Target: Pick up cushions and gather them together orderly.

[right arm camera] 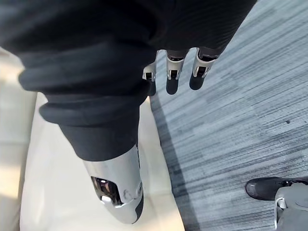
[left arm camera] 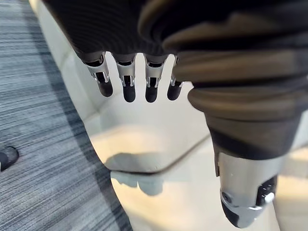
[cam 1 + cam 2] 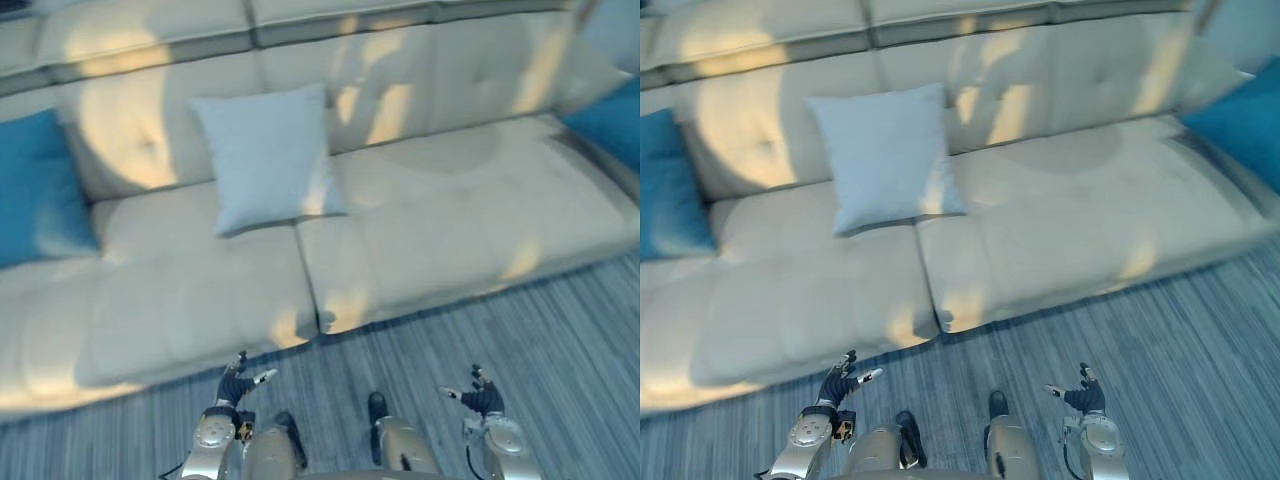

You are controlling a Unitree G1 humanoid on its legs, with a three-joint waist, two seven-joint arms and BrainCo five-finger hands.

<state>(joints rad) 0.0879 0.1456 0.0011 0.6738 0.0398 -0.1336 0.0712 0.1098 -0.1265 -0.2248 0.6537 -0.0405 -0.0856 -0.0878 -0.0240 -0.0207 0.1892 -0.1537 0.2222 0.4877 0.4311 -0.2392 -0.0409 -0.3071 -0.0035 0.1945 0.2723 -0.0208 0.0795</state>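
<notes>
A long cream sofa (image 3: 420, 220) stands on a grey striped floor (image 3: 560, 340).

In the head views, a pale grey cushion (image 3: 268, 155) leans upright against the backrest near the middle, above the seam between two seat pads. A blue cushion (image 3: 35, 190) leans at the sofa's left end. A second blue cushion (image 3: 612, 120) sits at the right end, cut off by the edge of the view. The three lie well apart from one another. The left hand (image 3: 237, 382) and the right hand (image 3: 480, 395) hang low over the floor in front of the sofa, far from every cushion. The pale grey cushion is up the seat beyond the left hand.

In the left wrist view, that hand's fingers (image 2: 129, 89) are straight and slightly spread, with the thumb (image 2: 248, 202) held apart. The hand is empty, and the sofa's front edge shows past it.

In the right wrist view, the right hand's fingers are likewise straight, thumb apart and empty, above the line where sofa meets floor.
</notes>
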